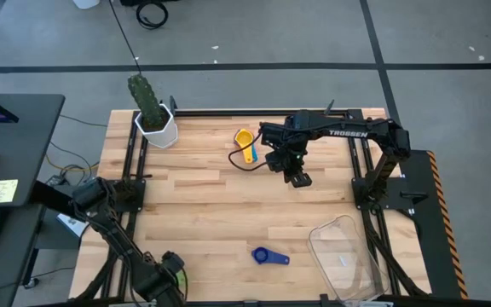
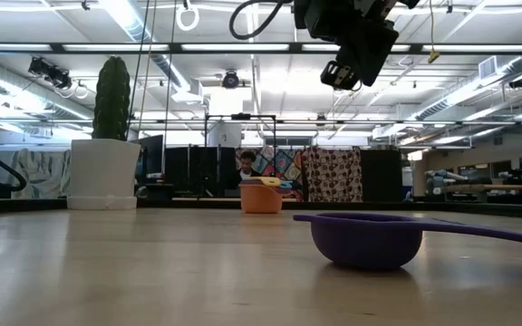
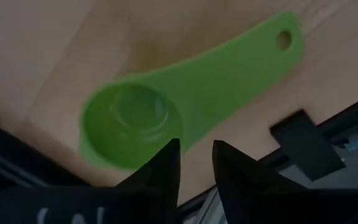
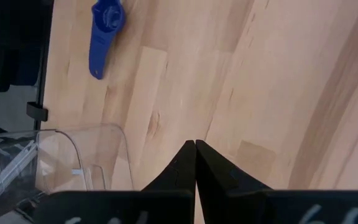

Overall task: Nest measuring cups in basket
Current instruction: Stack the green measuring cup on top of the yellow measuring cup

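From above, the table (image 1: pixel 228 213) is mostly bare wood. The right gripper (image 1: pixel 297 176) hangs over the middle, its arm reaching in from the right side. Just to its left sits a small cluster of cups (image 1: pixel 245 145), yellow and orange with a blue one tucked in, handles pointing toward the near edge. A lone blue cup (image 1: pixel 268 255) lies near the front edge, its handle running toward the basket (image 1: pixel 348 256), which stands at the front right corner, partly over the frame rail. The cactus pot (image 1: pixel 156 126) is at the far left corner. The left gripper (image 1: pixel 170 271) is down at the front left edge, and only a bit of the green cup it faces can be made out here.

At table height, the blue cup (image 2: pixel 367 240) sits upright, handle stretching off to the right, with open wood all round. The orange cup (image 2: pixel 261 196) is well behind it and the pot (image 2: pixel 103 174) far left. The right gripper (image 2: pixel 350 56) hangs high above. A person shows in the room behind.

The left wrist alone shows the whole green cup (image 3: pixel 129 127), lying upright on the wood right at the table's edge by the black rail, long axis slanting away from the bowl. The left fingers (image 3: pixel 160 171) stand narrowly apart just short of the bowl, holding nothing.

The right wrist looks down on bare planks, the blue cup (image 4: pixel 105 34) and a basket corner (image 4: pixel 86 155); its jaws are pressed together, empty.
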Robot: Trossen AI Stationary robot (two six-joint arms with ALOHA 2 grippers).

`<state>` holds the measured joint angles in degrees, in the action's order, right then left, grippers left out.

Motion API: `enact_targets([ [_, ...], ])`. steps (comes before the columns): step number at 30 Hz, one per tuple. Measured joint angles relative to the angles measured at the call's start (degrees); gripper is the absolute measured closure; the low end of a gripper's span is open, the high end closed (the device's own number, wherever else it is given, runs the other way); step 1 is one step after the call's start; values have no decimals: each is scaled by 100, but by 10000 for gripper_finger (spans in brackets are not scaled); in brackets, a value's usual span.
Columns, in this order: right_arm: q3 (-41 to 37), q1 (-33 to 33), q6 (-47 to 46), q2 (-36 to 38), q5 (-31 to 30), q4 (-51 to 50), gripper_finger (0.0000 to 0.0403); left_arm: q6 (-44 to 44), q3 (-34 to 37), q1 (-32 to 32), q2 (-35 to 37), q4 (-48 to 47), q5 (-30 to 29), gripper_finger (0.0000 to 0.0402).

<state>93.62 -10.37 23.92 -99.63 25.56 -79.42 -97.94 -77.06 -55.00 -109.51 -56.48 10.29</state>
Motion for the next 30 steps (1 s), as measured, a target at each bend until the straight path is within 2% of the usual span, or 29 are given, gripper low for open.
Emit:
enact_targets([
  [8,0,1,0,0,3,0,394,60,0,-31,-1,-41,-125,303],
  [13,0,4,5,0,5,12,394,-68,0,-165,-21,46,4,303],
  [21,0,4,5,0,7,80,394,-43,0,-291,-22,27,-253,303],
  [30,0,2,3,0,7,178,394,-46,156,-289,-33,40,-271,303],
])
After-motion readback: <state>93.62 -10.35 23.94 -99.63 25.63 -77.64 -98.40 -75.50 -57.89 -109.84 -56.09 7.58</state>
